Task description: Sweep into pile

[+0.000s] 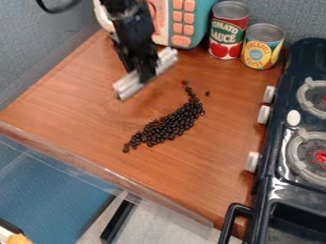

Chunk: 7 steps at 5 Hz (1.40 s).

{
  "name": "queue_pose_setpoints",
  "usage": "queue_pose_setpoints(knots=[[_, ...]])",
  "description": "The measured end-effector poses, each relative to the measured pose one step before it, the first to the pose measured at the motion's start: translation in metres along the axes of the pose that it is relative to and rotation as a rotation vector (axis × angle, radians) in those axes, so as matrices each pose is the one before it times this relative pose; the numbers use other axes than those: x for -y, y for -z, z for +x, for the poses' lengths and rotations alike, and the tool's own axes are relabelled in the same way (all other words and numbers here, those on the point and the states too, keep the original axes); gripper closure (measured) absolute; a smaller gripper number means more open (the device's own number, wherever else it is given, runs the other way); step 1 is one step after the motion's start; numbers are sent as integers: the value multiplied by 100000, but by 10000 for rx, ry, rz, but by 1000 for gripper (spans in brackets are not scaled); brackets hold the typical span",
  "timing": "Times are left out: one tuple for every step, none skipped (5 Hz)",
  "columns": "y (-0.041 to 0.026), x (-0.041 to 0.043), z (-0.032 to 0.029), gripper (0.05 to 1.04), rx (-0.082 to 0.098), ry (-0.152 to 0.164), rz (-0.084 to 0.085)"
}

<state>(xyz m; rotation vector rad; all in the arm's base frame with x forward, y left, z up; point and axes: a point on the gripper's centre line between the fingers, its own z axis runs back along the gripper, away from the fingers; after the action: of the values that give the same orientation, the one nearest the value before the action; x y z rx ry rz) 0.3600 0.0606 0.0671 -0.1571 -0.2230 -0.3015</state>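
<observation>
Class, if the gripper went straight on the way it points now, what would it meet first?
Probably the wooden counter, with the white bar held by the gripper touching down first, beside the dark bean pile; height is hard to judge.

This is a toy kitchen: a play stove [299,193] with burners [320,155] and knobs [264,114] stands at 3 o'clock. Food cans [228,31] sit at 1 o'clock on the table [96,105], near a teal toy appliance [200,21] at 12 o'clock.
</observation>
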Motion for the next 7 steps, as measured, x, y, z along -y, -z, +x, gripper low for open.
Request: queue_pose_setpoints(knots=[[-534,-1496,2242,718,227,232,763],[3154,-798,1201,718,-628,526,244],[865,-387,1683,718,-192,606,246],[1026,-40,592,718,-104,365,164],[97,170,232,718,159,194,-53],[720,1354,-921,718,-135,314,-230],[-175,1874,-530,718,44,522,-123]])
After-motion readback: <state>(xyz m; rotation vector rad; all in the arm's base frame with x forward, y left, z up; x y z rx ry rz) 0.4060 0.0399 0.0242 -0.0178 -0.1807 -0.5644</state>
